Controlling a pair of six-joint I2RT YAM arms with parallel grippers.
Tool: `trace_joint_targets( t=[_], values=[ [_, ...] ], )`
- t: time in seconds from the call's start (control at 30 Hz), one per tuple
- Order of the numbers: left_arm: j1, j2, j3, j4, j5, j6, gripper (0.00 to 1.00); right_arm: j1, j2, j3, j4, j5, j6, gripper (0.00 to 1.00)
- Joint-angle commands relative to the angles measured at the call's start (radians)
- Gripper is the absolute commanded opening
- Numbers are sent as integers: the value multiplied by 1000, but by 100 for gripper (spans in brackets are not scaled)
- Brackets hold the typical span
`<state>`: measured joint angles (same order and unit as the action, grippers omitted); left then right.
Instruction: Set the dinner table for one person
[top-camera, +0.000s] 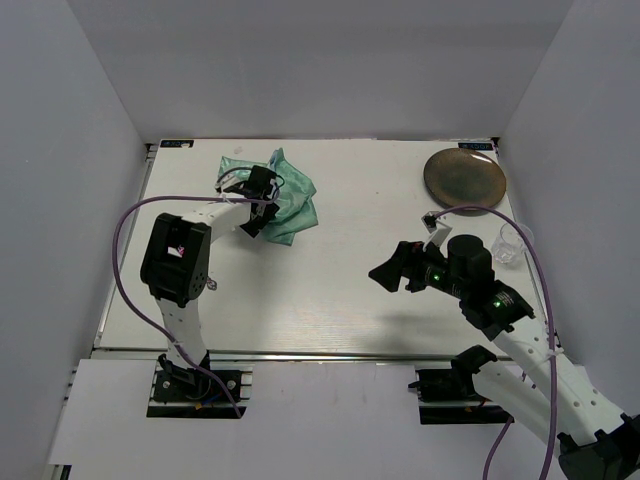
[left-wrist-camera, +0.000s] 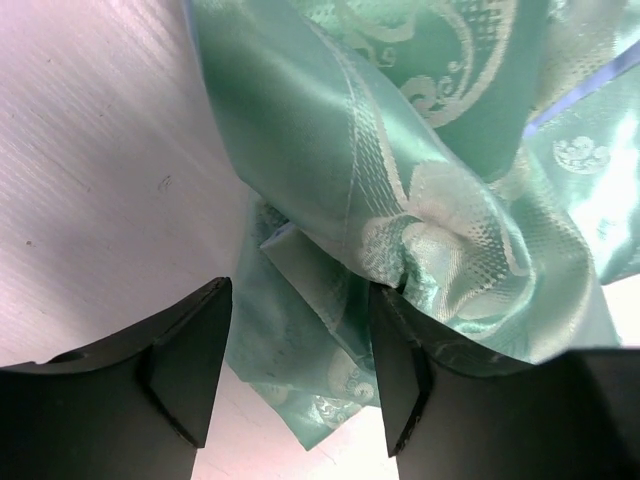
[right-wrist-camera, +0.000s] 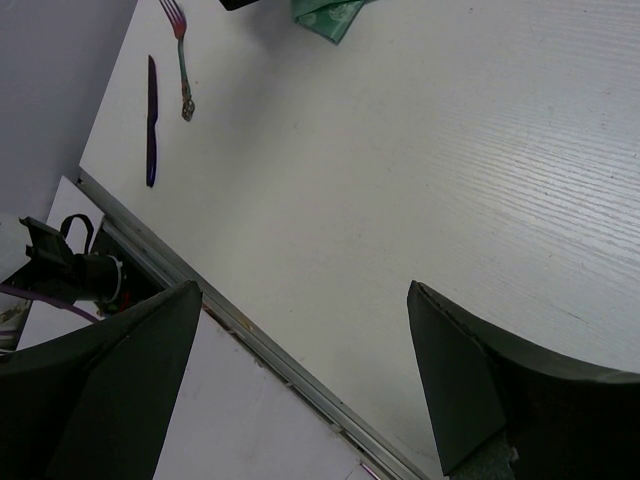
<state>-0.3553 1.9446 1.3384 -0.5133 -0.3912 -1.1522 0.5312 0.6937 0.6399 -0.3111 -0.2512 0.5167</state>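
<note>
The white dinner table (top-camera: 330, 300) holds a crumpled shiny green patterned cloth (top-camera: 290, 203) at the back left. My left gripper (top-camera: 256, 207) sits on the cloth. In the left wrist view the left gripper (left-wrist-camera: 300, 292) is open, with a fold of the cloth (left-wrist-camera: 400, 170) lying between its fingers (left-wrist-camera: 190, 360). A dark round plate (top-camera: 465, 178) lies at the back right, and a clear glass (top-camera: 511, 244) stands in front of it. My right gripper (top-camera: 391, 272) is open and empty above the table's middle right; the right wrist view shows the right gripper (right-wrist-camera: 305, 292) over bare tabletop (right-wrist-camera: 420, 150).
A fork (right-wrist-camera: 181, 58) and a dark knife (right-wrist-camera: 151, 120) lie side by side near the table's left edge in the right wrist view; the left arm hides them in the top view. The metal rail (right-wrist-camera: 250, 335) runs along the front edge. White walls enclose three sides.
</note>
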Motion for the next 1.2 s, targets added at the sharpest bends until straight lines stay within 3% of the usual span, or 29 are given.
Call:
trace_joint_targets(
  t=[0.0, 0.63, 0.83, 0.97, 1.03, 1.1, 1.17],
  values=[
    [12, -59, 16, 19, -18, 16, 66, 1, -2, 4, 33, -19, -9, 89],
    [12, 30, 88, 12, -35, 46, 50, 1, 4, 4, 24, -11, -15, 89],
    [12, 27, 48, 39, 12, 29, 41, 1, 12, 3, 29, -11, -14, 89],
    [12, 36, 31, 42, 25, 22, 27, 1, 10, 1, 24, -10, -12, 89],
    [12, 42, 38, 33, 31, 22, 28, 1, 6, 1, 21, -7, -12, 89],
    [12, 42, 38, 32, 35, 22, 39, 1, 7, 1, 21, -7, -14, 89],
    [12, 36, 31, 32, 37, 17, 44, 0, 7, 1, 20, -7, -12, 89]
  ],
)
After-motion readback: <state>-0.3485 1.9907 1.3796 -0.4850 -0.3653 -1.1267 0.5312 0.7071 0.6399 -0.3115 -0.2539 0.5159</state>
